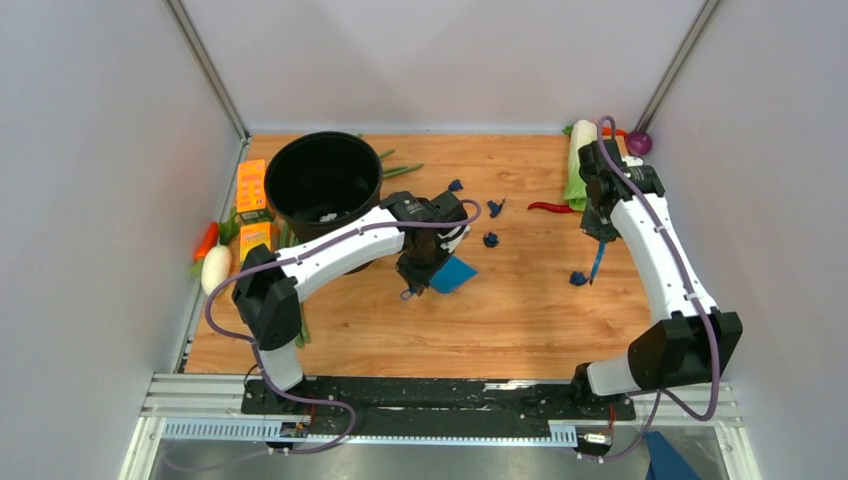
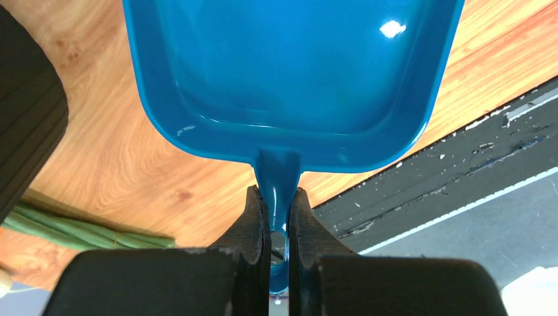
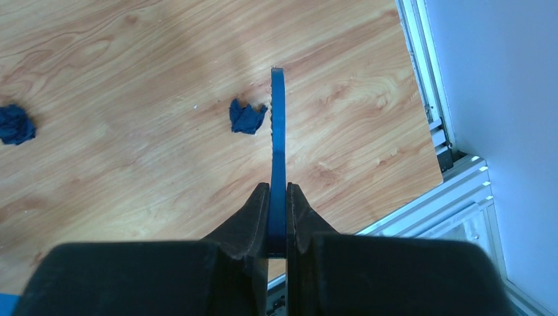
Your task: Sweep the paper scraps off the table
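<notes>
Well, rail (image 1: 430,395): we see one black strip along the near edge of the table (image 1: 520,320), carrying both arm bases.
left gripper (image 2: 278,197): one, clamped on the handle of the single light blue dustpan (image 2: 289,72), over the middle of the table.
right gripper (image 3: 278,194): one, clenched on the single blue brush (image 3: 278,131), whose tip points down at the board.
paper scraps (image 1: 578,278): we count four on the table, one just beside the brush tip and three farther off, between the black bucket (image 1: 322,180) and one red chilli (image 1: 550,208).
orange cartons (image 1: 251,188): two, left of the bucket.
</notes>
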You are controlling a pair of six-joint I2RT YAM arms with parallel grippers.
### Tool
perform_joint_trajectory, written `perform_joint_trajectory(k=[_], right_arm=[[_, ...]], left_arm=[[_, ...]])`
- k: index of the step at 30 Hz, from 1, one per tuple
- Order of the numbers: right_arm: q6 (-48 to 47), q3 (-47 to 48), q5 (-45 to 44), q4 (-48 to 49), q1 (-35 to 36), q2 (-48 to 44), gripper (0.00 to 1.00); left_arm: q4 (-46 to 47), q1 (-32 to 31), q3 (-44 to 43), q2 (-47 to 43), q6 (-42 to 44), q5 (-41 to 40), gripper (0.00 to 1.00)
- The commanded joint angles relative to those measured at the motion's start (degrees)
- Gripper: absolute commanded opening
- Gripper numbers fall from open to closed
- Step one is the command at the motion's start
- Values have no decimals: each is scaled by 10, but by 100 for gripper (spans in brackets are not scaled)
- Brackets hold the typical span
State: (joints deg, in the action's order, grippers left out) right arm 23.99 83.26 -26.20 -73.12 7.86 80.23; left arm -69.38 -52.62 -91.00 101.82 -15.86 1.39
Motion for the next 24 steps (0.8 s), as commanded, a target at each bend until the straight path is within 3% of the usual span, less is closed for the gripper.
perform_joint_trajectory(k=[1,5,9,15,24], right_arm=[[-32,-12,-20,27,-15,16,0],[-42,-54,-35,67,-14,19,0],[-39,-72,-22,79,-14,85,0],[-61,-72,36,104,-10,138,0],[-38,-75,84,100,84,154,0]], left_arm=[[43,-13,-2,-3,37,-5,0],[59,-19,10,-7,48,-1,0],[66,-19,20,-6,63,1,0],[55,-20,18,11,88,-2,0],[105,-19,61,14,99,-37,0]])
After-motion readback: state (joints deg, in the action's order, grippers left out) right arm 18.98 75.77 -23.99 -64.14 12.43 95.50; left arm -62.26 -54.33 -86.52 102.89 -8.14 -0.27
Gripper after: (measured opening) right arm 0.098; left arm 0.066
